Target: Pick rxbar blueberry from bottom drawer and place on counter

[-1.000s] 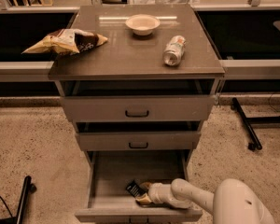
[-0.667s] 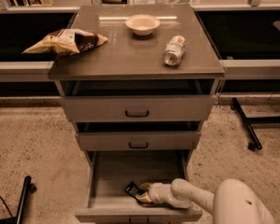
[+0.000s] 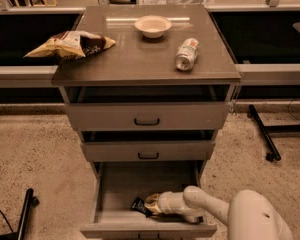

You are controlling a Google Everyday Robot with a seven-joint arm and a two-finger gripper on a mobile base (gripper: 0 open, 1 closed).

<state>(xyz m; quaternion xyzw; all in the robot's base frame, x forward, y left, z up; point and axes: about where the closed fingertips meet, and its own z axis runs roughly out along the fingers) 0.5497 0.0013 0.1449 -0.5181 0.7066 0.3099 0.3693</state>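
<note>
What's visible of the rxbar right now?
The rxbar is a small, flat, dark wrapper with faint pale print. It lies askew on the floor of the open bottom drawer, near its front. The gripper sits against its right end, covering part of it. Whether it grips the bar cannot be told.

Gripper (image 3: 151,204) in bottom drawer (image 3: 140,230) shifted against rxbar blueberry (image 3: 138,206).

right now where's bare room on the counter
Bare: counter front middle, between chip bag and can, in front of the bowl. Tightest between bowl and can. The gripper is in the bottom drawer beside the rxbar blueberry.
</note>
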